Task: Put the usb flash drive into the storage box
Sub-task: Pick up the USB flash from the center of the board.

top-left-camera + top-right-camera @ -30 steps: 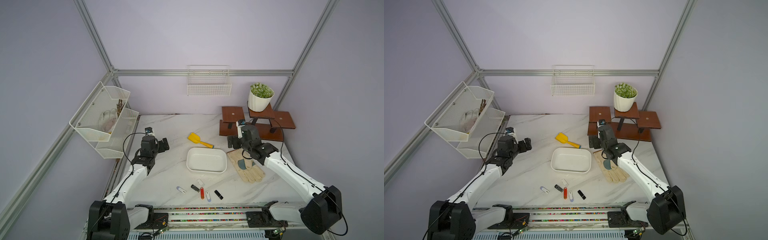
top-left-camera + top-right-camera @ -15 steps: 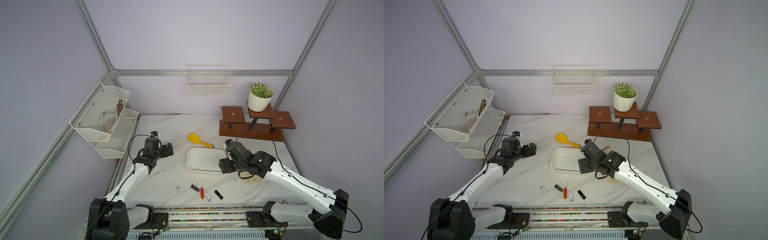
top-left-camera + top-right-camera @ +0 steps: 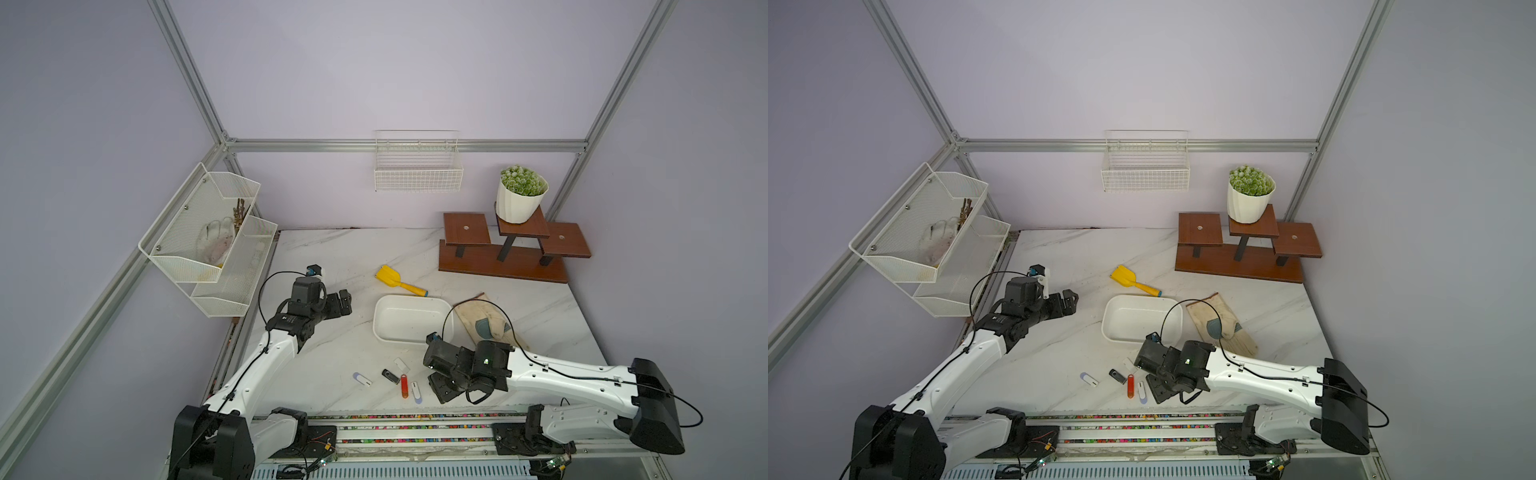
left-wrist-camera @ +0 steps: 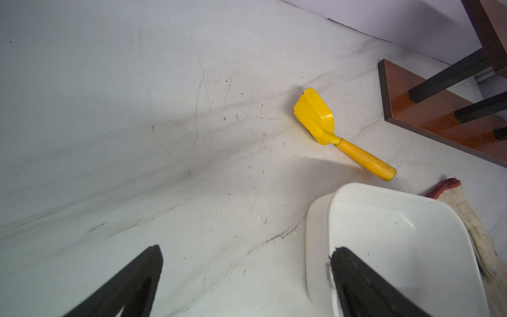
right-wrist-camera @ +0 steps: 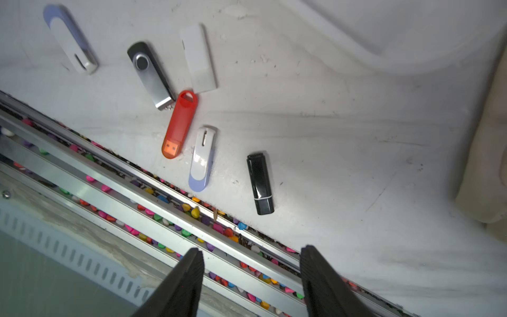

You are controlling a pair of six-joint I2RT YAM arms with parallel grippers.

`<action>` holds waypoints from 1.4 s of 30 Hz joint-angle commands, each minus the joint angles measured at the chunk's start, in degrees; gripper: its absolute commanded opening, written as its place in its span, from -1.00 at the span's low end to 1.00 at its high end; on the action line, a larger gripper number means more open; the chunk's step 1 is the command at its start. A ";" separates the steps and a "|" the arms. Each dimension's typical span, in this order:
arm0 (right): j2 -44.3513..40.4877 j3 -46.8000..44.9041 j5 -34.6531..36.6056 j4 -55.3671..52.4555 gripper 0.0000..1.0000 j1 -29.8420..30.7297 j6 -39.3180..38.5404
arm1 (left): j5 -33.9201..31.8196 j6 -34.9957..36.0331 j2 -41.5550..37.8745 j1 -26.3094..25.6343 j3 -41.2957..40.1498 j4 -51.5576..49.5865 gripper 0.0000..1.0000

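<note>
Reaching: right gripper (image 5: 251, 254), fingers apart and empty, near black flash drive (image 5: 260, 183); next lower, clamp, carry to storage box (image 3: 409, 318).

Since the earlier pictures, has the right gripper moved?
Yes. The right gripper went from above the glove, past the storage box, toward the front edge of the table; it now hangs near the black flash drive.

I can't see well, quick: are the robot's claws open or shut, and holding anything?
Left claw: open, empty.
Right claw: open, empty.
</note>
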 commanded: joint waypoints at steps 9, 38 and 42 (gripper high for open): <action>11.41 -1.51 -0.03 8.98 0.11 0.82 -0.01 | -4.52 -6.17 -4.81 -12.09 5.71 -16.07 1.00; 15.22 -3.78 3.03 10.70 -0.26 -2.97 -0.60 | -6.13 -19.04 -10.08 -20.88 1.60 -23.90 1.00; 15.40 -3.78 2.06 10.74 -0.37 -3.04 -0.96 | -6.43 -18.96 -9.59 -20.97 1.71 -23.96 1.00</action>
